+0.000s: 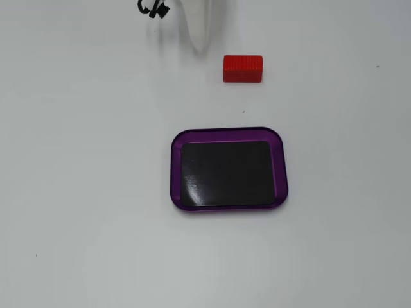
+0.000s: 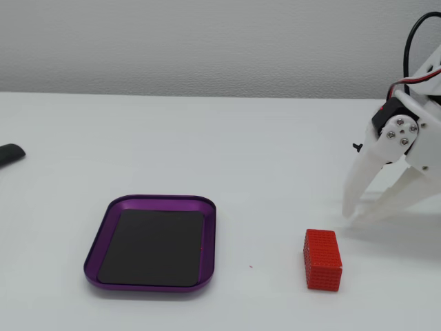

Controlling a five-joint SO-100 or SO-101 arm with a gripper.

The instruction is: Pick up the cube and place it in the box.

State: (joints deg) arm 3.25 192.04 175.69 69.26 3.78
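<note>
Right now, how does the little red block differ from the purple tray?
The red block is solid, finely ridged and far smaller; the purple-rimmed tray is shallow, wide and empty, with a glossy black bottom. The block lies close to the closed gripper, while the tray sits farther off. Both rest flat on the white table, apart from each other and untouched.
</note>
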